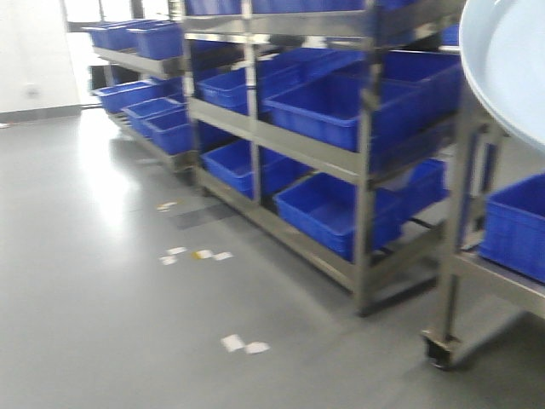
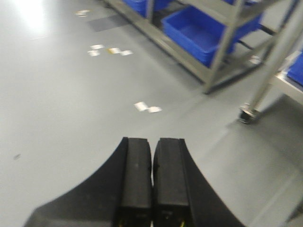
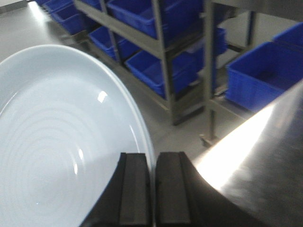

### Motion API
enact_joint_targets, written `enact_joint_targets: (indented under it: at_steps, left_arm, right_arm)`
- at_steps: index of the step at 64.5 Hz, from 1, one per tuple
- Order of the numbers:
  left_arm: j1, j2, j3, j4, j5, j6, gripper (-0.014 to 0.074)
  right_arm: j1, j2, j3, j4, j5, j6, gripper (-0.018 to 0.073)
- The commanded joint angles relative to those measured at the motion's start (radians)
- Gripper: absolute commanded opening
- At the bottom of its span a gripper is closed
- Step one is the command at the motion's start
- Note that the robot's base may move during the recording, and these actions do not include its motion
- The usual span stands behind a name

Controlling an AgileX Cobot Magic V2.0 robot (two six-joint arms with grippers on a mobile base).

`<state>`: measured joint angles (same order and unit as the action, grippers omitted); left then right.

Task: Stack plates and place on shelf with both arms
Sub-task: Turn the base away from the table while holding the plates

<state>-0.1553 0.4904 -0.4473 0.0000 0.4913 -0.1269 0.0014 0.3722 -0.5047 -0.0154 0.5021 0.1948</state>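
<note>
A large pale blue plate (image 3: 57, 142) fills the left of the right wrist view, held in the air. My right gripper (image 3: 154, 161) is shut on its rim, one finger on each side of the edge. The same plate (image 1: 511, 60) shows at the top right of the front view, tilted, in front of the shelf (image 1: 366, 170), a steel rack with blue crates. My left gripper (image 2: 152, 144) hangs over the grey floor, shut, with nothing between its fingers. The shelf (image 2: 222, 52) lies ahead of it to the right.
A shiny steel tabletop (image 3: 270, 170) lies right of the right gripper. A second wheeled rack stands on a caster (image 1: 441, 349) at the right, carrying a blue crate (image 1: 519, 226). White tape marks (image 1: 244, 345) dot the floor. Another rack stands farther back in the same row as the shelf.
</note>
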Motion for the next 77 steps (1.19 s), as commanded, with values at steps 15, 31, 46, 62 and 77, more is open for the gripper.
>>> enact_joint_targets:
  at_steps: [15,31,46,62,77]
  left_arm:
    - [0.001,0.0,-0.029,-0.007,-0.082,-0.008,0.0087]
    - [0.001,0.0,-0.029,-0.007,-0.082,-0.008,0.0087]
    - [0.001,0.0,-0.029,-0.007,-0.082,-0.008,0.0087]
    - [0.001,0.0,-0.029,-0.007,-0.082,-0.008,0.0087]
    - [0.001,0.019,-0.029,-0.007,-0.098,-0.008,0.0087]
  right_arm:
    - [-0.006,0.003,-0.03,-0.003,-0.1,-0.004,0.0024]
    - [-0.006,0.003,-0.03,-0.003,-0.1,-0.004,0.0024]
    - [-0.006,0.003,-0.03,-0.003,-0.1,-0.004,0.0024]
    - [-0.006,0.003,-0.03,-0.003,-0.1,-0.004,0.0024]
    - [-0.006,0.012,-0.03,-0.003,-0.099,-0.004,0.0024]
